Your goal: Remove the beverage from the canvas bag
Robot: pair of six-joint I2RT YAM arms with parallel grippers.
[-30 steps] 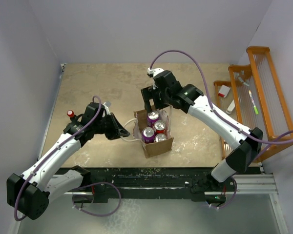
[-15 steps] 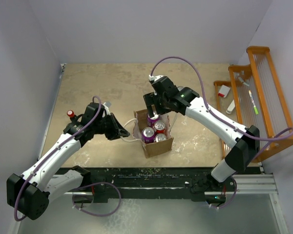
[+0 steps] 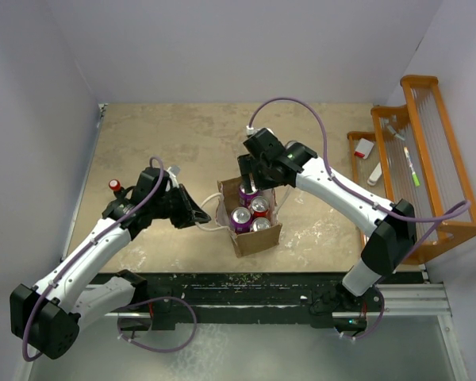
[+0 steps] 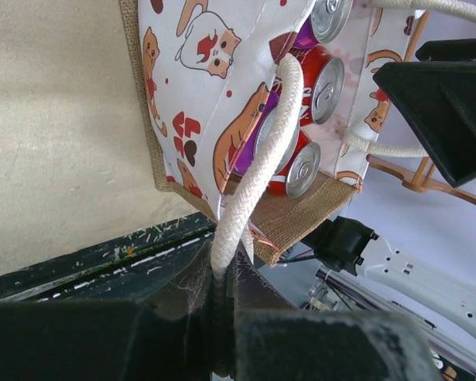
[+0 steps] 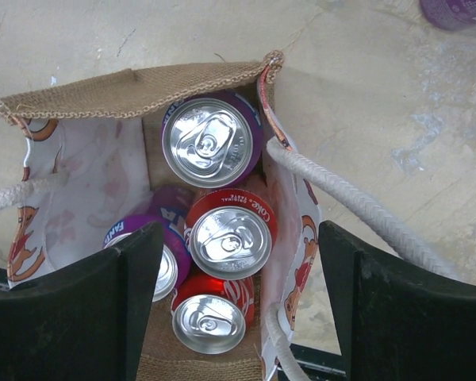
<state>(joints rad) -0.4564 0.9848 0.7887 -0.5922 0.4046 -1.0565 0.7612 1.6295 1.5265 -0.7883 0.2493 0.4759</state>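
Observation:
The canvas bag (image 3: 258, 238) stands upright mid-table, its mouth held wide. Inside stand several beverage cans: a purple one (image 5: 212, 141) at the far end, a red Coke (image 5: 230, 236), a purple Fanta (image 5: 155, 254) and another red one (image 5: 210, 317). My right gripper (image 5: 239, 238) hangs open just above the bag (image 5: 135, 89), its fingers (image 5: 103, 309) straddling the Coke, touching nothing. At the bag's left side, my left gripper (image 4: 218, 278) is shut on the white rope handle (image 4: 258, 171) and pulls it outward. The top view shows it left of the bag (image 3: 198, 216).
An orange wire rack (image 3: 428, 151) with small items stands against the right wall. A small red-capped object (image 3: 115, 186) sits near the left arm. The second rope handle (image 5: 357, 206) loops out on the bag's right side, under my right finger.
My right gripper has moved forward and down over the bag's mouth, and its jaws have narrowed slightly. The left arm and the bag have not moved.

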